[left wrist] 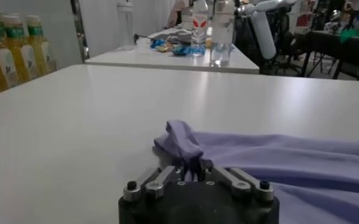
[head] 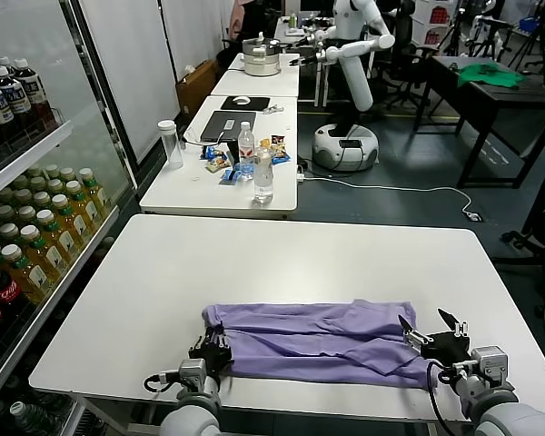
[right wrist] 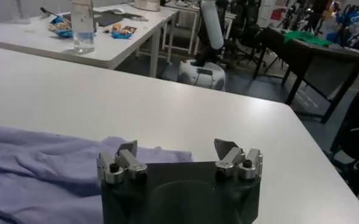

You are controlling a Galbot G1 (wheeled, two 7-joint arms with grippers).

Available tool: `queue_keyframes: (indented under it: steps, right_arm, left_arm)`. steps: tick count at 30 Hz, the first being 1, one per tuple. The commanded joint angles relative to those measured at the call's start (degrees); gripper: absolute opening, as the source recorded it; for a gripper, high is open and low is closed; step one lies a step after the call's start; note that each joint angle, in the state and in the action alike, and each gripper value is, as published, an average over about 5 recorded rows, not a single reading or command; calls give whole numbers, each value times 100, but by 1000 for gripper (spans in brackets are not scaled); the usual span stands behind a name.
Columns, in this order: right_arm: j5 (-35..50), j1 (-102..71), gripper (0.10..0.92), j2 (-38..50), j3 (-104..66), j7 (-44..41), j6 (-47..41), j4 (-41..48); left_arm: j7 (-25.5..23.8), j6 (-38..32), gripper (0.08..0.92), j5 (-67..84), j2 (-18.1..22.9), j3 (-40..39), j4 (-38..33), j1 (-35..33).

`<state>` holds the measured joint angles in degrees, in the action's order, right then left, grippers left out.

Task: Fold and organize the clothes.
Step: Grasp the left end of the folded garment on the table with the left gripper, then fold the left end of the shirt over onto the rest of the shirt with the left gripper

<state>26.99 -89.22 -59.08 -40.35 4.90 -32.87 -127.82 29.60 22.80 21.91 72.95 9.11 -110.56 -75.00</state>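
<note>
My left pincer (left wrist: 191, 172) clamped a bunched corner of the thin lavender T-shirt (head: 322, 342); my right pincer (right wrist: 179, 152) stood wide apart beside its opposite end.

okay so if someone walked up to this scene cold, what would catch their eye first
A crumpled lavender thin-fabric T-shirt stretched along the near edge of the white table. The left gripper is shut on a bunched corner of it, while the right gripper stands open at the shirt's other end. Shelves of bottled drinks line the robot's left.
</note>
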Motion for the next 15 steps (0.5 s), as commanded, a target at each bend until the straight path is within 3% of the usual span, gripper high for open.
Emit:
queue_keyframes:
  steps: [1, 5, 8, 11, 15]
  right_arm:
    - [11, 16, 823, -15, -10, 5, 16, -2]
    - [14, 64, 823, -19, 9, 7, 26, 25]
    - [13, 107, 823, -27, 27, 14, 31, 48]
    - [10, 131, 823, -36, 40, 19, 34, 68]
    - [-3, 125, 823, -44, 44, 25, 41, 98]
  left_arm:
    - [-347, -3, 166, 1311, -1379, 1568, -85, 101]
    - [-553, 10, 129, 1941, -2006, 2440, -118, 107]
    - [-659, 62, 129, 2602, -2237, 2950, -236, 181]
    - [-720, 134, 129, 3602, -2264, 3234, -573, 279]
    - [-752, 156, 129, 4730, -1947, 2998, -1318, 300]
